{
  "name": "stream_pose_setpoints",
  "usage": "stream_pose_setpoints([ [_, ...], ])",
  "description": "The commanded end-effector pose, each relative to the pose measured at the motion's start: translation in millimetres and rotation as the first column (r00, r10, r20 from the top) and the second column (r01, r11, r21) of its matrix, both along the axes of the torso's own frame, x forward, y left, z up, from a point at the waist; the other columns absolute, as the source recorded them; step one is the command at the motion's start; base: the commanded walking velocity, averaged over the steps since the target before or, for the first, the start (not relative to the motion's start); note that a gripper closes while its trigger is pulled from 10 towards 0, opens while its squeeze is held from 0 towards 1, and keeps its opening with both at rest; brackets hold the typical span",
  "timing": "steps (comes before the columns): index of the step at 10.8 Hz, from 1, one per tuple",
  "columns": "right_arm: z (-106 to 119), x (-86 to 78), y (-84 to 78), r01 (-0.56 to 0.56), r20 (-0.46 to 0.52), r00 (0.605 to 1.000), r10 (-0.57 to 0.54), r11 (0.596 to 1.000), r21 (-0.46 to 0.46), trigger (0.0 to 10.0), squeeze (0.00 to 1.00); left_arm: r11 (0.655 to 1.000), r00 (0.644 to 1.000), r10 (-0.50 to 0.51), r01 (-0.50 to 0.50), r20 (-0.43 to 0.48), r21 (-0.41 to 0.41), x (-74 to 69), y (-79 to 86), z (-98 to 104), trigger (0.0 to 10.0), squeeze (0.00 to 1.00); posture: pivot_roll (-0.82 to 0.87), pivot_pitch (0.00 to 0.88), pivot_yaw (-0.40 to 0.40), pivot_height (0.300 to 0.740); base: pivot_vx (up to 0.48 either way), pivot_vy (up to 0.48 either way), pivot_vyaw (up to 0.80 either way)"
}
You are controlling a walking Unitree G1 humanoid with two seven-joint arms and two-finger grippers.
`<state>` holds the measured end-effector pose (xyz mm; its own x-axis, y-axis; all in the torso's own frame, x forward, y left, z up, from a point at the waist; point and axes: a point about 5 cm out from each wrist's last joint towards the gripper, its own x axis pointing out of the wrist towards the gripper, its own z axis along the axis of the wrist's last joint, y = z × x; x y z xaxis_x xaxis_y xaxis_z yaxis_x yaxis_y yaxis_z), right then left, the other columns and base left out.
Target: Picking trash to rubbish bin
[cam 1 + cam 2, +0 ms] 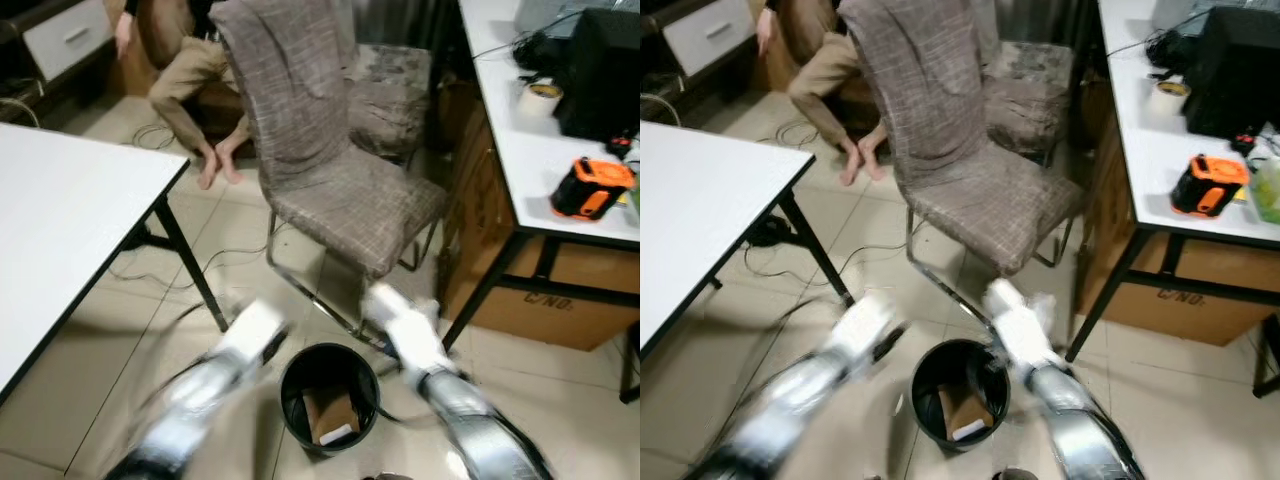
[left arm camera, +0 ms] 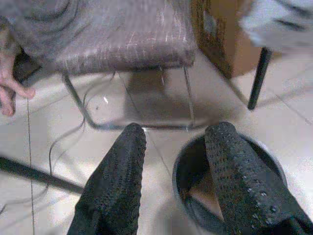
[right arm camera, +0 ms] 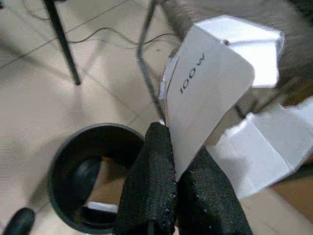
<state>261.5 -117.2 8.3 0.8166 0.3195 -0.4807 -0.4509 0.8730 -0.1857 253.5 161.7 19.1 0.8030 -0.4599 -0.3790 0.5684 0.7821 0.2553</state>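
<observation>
A flattened white carton (image 3: 210, 93) marked "100W" is pinched between the closed fingers of the right gripper (image 3: 173, 161), held just above and beside the rim of the black rubbish bin (image 1: 295, 375), not yet over its mouth. Brown cardboard (image 1: 328, 412) is already seen lying inside the bin. The left gripper (image 2: 176, 147) is held open and empty near the bin. The drop is judged still to be made.

I see my left gripper (image 2: 173, 147) with fingers spread apart, while my right gripper (image 3: 175, 166) pinches closed; both arms reach forward, blurred.
</observation>
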Motion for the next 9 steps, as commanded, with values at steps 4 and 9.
stream_pose_setpoints([
  [4,-10,25.5,27.3,-0.144,-0.09,0.986,0.14,0.989,-0.036,10.0,0.0,0.988,0.988,-0.148,0.147,-0.034,-0.036,-41.9,12.3,45,10.0,0.0,0.08,0.078,-0.017,0.74,0.0,0.0,0.0],
  [9,-1,41.0,31.9,-0.181,-0.088,0.98,0.178,0.983,-0.033,10.0,0.98,0.982,0.978,-0.183,0.178,-0.102,-0.057,-52.1,6.4,67,10.0,0.0,0.09,0.086,-0.014,0.74,0.0,0.0,0.0],
])
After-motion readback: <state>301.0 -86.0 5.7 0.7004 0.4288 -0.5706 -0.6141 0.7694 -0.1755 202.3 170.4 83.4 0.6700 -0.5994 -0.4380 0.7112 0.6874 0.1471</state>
